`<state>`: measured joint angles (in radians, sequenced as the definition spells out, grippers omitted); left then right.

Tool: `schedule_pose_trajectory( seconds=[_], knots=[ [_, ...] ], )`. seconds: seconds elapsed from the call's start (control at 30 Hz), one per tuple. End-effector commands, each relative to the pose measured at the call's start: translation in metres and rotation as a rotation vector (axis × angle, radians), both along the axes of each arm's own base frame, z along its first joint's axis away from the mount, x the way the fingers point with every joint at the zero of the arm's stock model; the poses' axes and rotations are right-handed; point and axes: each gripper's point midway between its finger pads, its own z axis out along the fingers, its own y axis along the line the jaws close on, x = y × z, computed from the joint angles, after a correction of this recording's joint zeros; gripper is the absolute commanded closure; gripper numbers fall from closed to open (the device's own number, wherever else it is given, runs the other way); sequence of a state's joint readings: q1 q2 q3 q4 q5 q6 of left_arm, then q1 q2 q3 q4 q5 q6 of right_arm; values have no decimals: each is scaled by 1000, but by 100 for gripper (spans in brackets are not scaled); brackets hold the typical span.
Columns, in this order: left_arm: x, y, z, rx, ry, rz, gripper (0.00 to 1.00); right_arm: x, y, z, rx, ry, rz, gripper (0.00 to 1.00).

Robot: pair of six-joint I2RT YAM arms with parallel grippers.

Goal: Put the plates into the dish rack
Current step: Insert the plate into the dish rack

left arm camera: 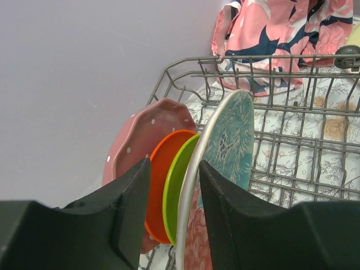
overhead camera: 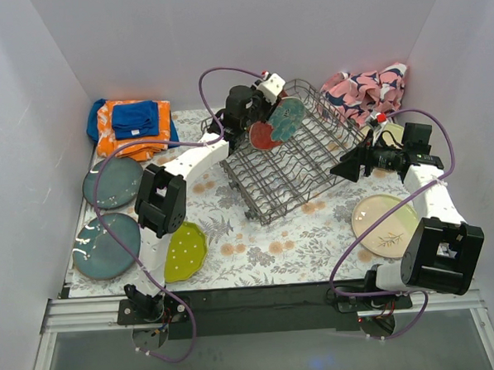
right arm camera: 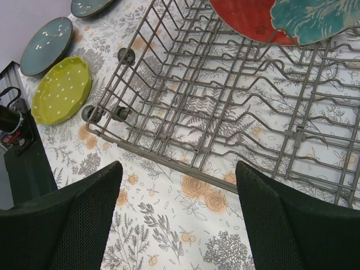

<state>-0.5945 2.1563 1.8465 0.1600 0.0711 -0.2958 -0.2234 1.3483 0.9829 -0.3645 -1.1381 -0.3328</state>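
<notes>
Left wrist view: left pincer (left arm camera: 174, 169), jaws apart, straddles the rim of the floral plate (left arm camera: 228, 140), which stands upright at the far left of the dish rack (left arm camera: 270, 58); this is judged to be the release step. Next: withdraw without tipping it, then fetch the yellow-green dotted plate (overhead camera: 184, 250) lying near left on the table (overhead camera: 267, 250). Right pincer (right arm camera: 179, 169) hangs wide apart, empty.

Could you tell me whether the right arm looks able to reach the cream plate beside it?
Probably yes: the cream plate lies flat and uncovered right beside that arm, and the right gripper, open and empty, hovers close by.
</notes>
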Motion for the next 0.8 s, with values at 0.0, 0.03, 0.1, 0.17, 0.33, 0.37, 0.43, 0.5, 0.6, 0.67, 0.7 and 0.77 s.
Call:
schedule_pose_trajectory(
  seconds=[0.0,0.03,0.1,0.17,0.33,0.37,0.43,0.5,0.6,0.67,0.7,0.77],
  knots=[
    [-5,11,69,-94,-108,40,60,-1,0,4,20,-17,12,14],
    [-8,12,76,-106,-113,42,59,-1,0,4,20,-17,12,14],
    [-10,13,81,-118,-113,42,53,-1,0,4,19,-19,12,14],
    [-15,14,91,-134,-119,34,49,-1,-1,3,17,-17,9,14],
    [-25,17,98,-147,-116,24,46,-1,0,3,15,-19,10,14],
    [-27,18,105,-158,-121,24,46,-1,-1,3,16,-18,8,14],
    [-31,20,107,-166,-117,20,46,0,-1,1,13,-17,7,14],
    [-37,24,120,-194,-122,24,46,0,-1,-1,7,-14,3,14],
    [-50,36,142,-272,-102,54,43,2,-3,-3,-2,-13,-4,14],
    [-58,47,139,-289,-64,95,40,3,-5,-5,-15,-17,-11,14],
    [-64,53,143,-330,-39,111,39,5,-6,-6,-29,-18,-20,14],
    [-85,70,145,-360,10,127,37,4,-7,-8,-41,-24,-23,14]
  ],
)
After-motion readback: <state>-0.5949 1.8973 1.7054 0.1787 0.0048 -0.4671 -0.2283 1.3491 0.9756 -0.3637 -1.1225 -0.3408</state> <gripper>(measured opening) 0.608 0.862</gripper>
